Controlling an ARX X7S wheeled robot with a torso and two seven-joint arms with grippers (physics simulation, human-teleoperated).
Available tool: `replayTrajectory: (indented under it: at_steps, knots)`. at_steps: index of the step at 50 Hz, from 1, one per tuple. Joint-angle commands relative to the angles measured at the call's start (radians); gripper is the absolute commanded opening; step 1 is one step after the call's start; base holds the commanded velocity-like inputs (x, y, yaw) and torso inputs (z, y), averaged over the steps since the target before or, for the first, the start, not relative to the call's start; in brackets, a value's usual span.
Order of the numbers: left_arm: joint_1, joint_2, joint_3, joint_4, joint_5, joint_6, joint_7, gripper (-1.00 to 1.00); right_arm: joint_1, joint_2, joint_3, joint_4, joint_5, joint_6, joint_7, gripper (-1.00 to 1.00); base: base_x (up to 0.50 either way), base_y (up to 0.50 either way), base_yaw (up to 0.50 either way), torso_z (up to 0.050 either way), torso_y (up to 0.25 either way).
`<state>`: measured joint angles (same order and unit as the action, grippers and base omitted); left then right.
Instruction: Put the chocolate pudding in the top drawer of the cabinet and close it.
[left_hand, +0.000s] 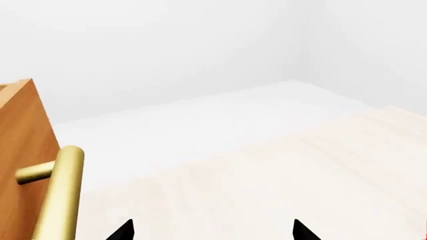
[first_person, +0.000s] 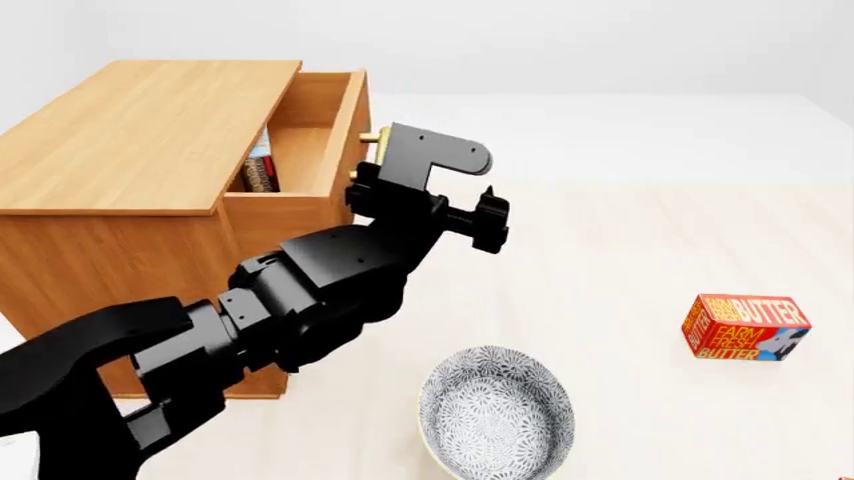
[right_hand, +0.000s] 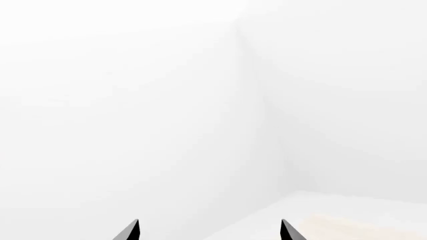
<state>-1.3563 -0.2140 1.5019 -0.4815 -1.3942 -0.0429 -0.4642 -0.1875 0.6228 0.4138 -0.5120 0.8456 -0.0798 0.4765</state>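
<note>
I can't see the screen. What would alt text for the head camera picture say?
A black robot left arm reaches to the open top drawer of a wooden cabinet, where the chocolate pudding shows inside. A patterned bowl and a butter box sit on the pale table.

The left claw (left_hand: 213, 231) is spread wide (arm stretched forward), and the right claw (right_hand: 209, 231) gapes too.

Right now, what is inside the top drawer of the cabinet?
In the head view the top drawer stands open. The chocolate pudding shows inside, against the cabinet opening. The cabinet top hides the drawer's rear; the left gripper sits beside its front.
</note>
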Motion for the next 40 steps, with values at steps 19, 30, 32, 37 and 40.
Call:
replayTrajectory:
  at_steps: [19, 30, 32, 37, 40]
  knots:
    - [0.02, -0.127, -0.047, 0.016, -0.007, 0.041, -0.036, 1.0, -0.033, 0.011, 0.02, 0.0, -0.014, 0.005, -0.017, 1.0, 0.0, 0.0, 0.0, 0.0, 0.0]
    - [0.028, -0.179, -0.055, 0.044, 0.005, 0.057, -0.074, 1.0, -0.017, 0.004, -0.002, 0.008, -0.032, 0.006, -0.018, 1.0, 0.0, 0.0, 0.0, 0.0, 0.0]
    - [0.028, -0.189, -0.056, 0.052, 0.007, 0.059, -0.081, 1.0, -0.014, 0.003, -0.005, 0.011, -0.035, 0.006, -0.019, 1.0, 0.0, 0.0, 0.0, 0.0, 0.0]
    - [0.031, -0.219, -0.061, 0.07, 0.014, 0.068, -0.106, 1.0, -0.011, 0.002, -0.009, 0.012, -0.039, 0.007, -0.019, 1.0, 0.0, 0.0, 0.0, 0.0, 0.0]
    - [0.033, -0.233, -0.062, 0.08, 0.019, 0.072, -0.118, 1.0, -0.011, 0.001, -0.01, 0.012, -0.039, 0.007, -0.019, 1.0, 0.0, 0.0, 0.0, 0.0, 0.0]
